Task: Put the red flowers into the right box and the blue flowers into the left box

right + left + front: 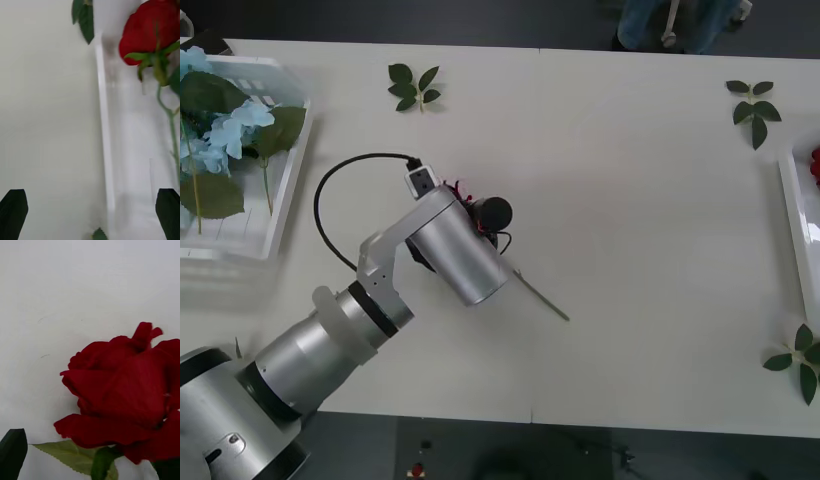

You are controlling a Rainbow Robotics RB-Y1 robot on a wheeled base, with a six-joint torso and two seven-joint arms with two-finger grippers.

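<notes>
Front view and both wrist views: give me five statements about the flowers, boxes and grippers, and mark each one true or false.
1. Blue flowers lie in the left box. True.
2. The left gripper is over the left box. False: it is over the middle of the table, at a red rose.
3. A red rose lies in the right box. True.
4. The right gripper is shut on a blue flower. False: its fingers are apart with nothing between them, above the right box's edge.
5. Every loose leaf sprig is inside a box. False: sprigs lie on the bare table.
</notes>
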